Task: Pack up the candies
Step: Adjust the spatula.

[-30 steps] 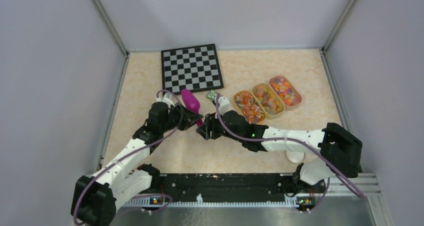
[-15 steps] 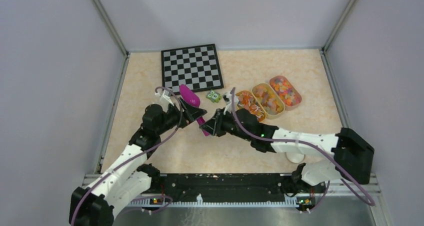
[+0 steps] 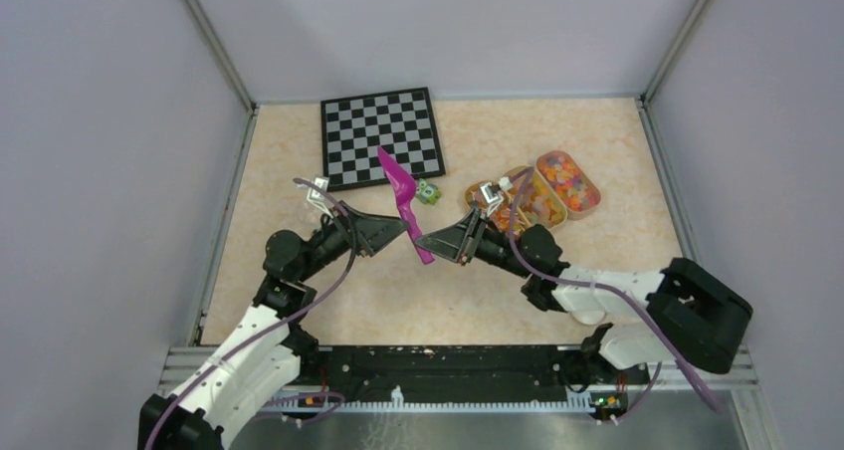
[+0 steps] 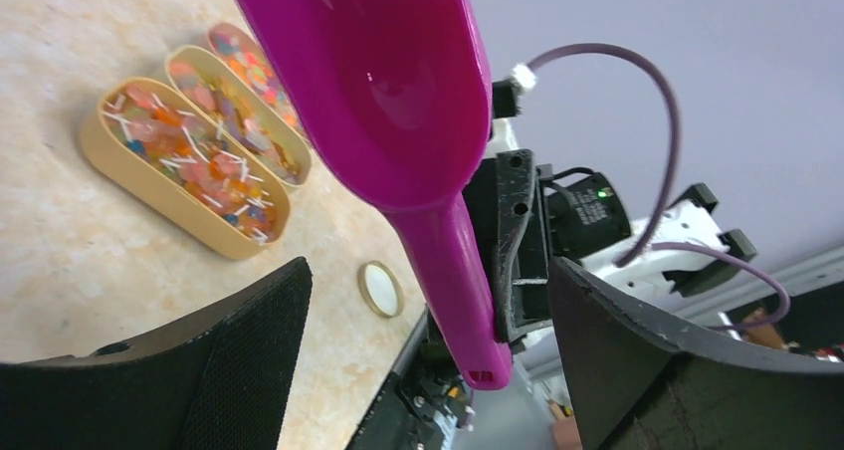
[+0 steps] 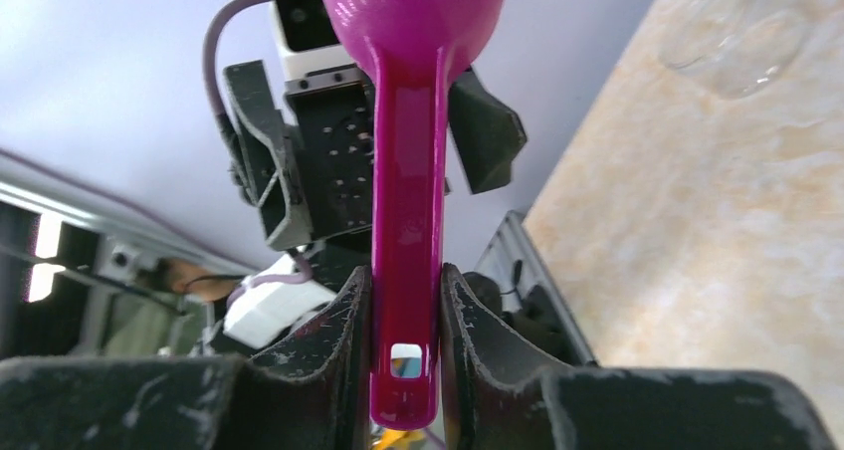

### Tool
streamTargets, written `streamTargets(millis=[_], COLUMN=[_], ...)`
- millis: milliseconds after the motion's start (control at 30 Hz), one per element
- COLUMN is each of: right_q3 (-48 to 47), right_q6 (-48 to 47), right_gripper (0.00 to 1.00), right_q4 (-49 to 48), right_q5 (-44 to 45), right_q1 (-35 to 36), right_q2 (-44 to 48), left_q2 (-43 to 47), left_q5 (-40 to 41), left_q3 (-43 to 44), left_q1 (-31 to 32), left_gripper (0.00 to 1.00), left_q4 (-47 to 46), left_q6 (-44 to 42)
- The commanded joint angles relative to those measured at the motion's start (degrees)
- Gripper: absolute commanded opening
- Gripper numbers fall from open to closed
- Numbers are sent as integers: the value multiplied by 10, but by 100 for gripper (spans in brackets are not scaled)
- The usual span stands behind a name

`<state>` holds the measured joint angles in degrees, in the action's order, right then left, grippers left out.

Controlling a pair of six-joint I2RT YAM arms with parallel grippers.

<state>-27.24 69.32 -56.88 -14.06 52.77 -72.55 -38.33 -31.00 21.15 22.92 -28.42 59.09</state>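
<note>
The table is a pale beige, marbled surface. A black-and-white checkerboard lies flat at 11 o'clock, near the far edge and slightly askew. Just off its near right corner, around 12 o'clock from the centre, sits a small green block with eyes. At 2 o'clock three tan oval trays lie side by side in a slanted row, each filled with candies. The left wrist view shows a small round lid lying flat, apart from the nearest tray. The right wrist view shows a clear round item, too faint to name.
</note>
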Motion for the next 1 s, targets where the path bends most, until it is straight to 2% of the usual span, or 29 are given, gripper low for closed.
streamTargets(millis=[0,167,267,333,533,633,700,733,800,833,867,967], right_q3=[11,-4,-2,6,13,14,16,17,15,15,15,-15], right_q6=[108,173,178,174,167,158,141,120,73,48,19,-112], right_gripper=[0,0,0,0,2,16,27,34,55,60,70,77], right_q4=[-282,-406,-417,-416,-409,-397,-369,-343,-250,-203,-145,101], right_q5=[-70,-99,-95,-85,-85,-89,-87,-85,-72,-60,-44,43], right_q1=[-8,-8,-8,-8,-8,-8,-8,-8,-8,-8,-8,9], right_q2=[-73,-179,-204,-210,-219,-219,-208,-196,-149,-124,-92,7], left_q2=[-30,-40,-33,-28,-17,-5,5,11,18,20,20,12], left_q5=[-48,-52,-30,-20,15,44,69,84,112,127,144,215], left_q3=[-11,0,9,15,14,11,15,20,34,43,60,95], left_q1=[1,1,1,1,1,1,1,1,1,1,1,1], left_gripper=[92,89,81,71,33,9,0,0,0,0,0,0], left_q4=[-106,-106,-82,-63,-8,20,49,73,122,148,184,289], left_q6=[55,59,53,47,40,41,37,32,4,-10,-17,-21])
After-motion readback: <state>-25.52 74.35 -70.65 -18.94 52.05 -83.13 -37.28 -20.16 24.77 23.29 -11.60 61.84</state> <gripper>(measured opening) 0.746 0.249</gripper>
